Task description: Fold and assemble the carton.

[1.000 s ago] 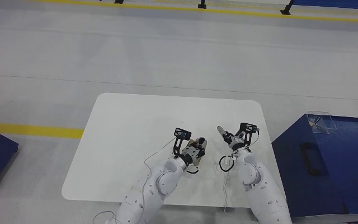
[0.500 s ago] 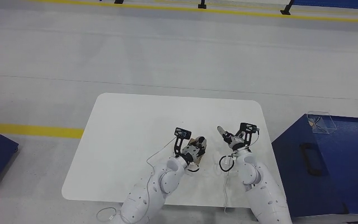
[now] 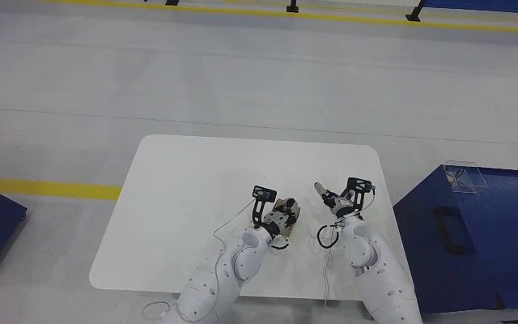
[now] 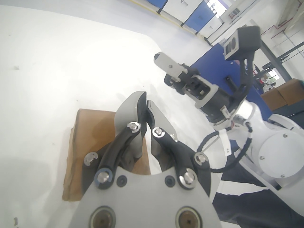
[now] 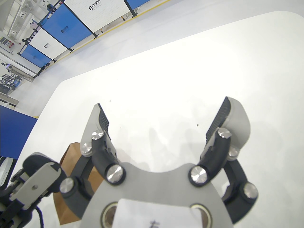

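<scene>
A small flat brown carton lies on the white table, near the middle of its front half. In the left wrist view the carton rests flat under my left gripper, whose fingers are shut tip to tip just above it, with nothing seen between them. My left gripper partly covers the carton from above. My right gripper stands open and empty a short way to the right of the carton. From above, the right gripper is clear of the carton.
A blue cabinet stands off the table's right edge, with a clear plastic box on top. Blue and white partition panels line the floor far behind.
The left arm has shifted slightly and more of the carton now shows flat beside its gripper. The right arm has kept still.
</scene>
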Available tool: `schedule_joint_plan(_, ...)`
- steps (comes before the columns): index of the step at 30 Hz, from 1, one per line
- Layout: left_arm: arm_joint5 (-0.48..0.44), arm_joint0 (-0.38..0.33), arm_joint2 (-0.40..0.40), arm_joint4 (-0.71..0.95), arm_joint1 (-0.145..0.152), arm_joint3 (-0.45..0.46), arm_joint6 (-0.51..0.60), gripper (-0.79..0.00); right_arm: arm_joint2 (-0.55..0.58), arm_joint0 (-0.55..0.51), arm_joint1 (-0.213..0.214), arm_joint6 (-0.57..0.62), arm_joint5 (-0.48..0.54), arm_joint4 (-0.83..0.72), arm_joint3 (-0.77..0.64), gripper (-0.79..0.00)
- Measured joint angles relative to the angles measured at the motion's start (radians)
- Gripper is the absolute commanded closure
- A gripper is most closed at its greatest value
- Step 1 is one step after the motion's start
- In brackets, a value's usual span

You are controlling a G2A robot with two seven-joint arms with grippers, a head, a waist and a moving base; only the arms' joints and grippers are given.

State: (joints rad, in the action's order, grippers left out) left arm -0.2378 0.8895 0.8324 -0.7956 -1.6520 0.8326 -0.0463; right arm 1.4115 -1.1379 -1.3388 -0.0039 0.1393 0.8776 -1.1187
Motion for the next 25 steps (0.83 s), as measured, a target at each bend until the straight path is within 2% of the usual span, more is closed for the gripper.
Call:
schedule_joint_plan(4, 0.018, -0.009, -0.002, 0.011, -0.008, -0.012, 0.004, 0.0, 0.0, 0.0, 0.0, 0.0, 0.0, 0.0, 0.0, -0.785)
schedule_joint_plan(9, -0.064, 0.026, 0.008, -0.028, -0.001, 0.057, -0.118, 0.0, 0.0, 0.0, 0.0, 0.0, 0.0, 0.0, 0.0, -0.785)
schedule_joint_plan(10, -0.077, 0.039, 0.012, -0.046, 0.003, 0.075, -0.148, -0.055, 0.0, 0.0, 0.0, 0.0, 0.0, 0.0, 0.0, -0.785)
schedule_joint_plan(11, -0.087, 0.054, 0.016, -0.064, 0.008, 0.095, -0.178, -0.782, 0.0, 0.0, 0.0, 0.0, 0.0, 0.0, 0.0, -0.785)
schedule_joint_plan(12, -0.096, 0.073, 0.021, -0.082, 0.012, 0.12, -0.216, -0.002, 0.0, 0.0, 0.0, 0.0, 0.0, 0.0, 0.0, -0.785)
schedule_joint_plan(14, -0.098, 0.079, 0.023, -0.089, 0.014, 0.129, -0.236, -0.017, 0.0, 0.0, 0.0, 0.0, 0.0, 0.0, 0.0, -0.784)
schedule_joint_plan(15, -0.098, 0.078, 0.023, -0.088, 0.014, 0.128, -0.23, -0.057, 0.0, 0.0, 0.0, 0.0, 0.0, 0.0, 0.0, -0.785)
schedule_joint_plan(21, -0.097, 0.077, 0.023, -0.087, 0.013, 0.126, -0.224, -0.453, 0.0, 0.0, 0.0, 0.0, 0.0, 0.0, 0.0, -0.784)
schedule_joint_plan(25, -0.097, 0.077, 0.023, -0.087, 0.013, 0.126, -0.224, -0.628, 0.0, 0.0, 0.0, 0.0, 0.0, 0.0, 0.0, -0.784)
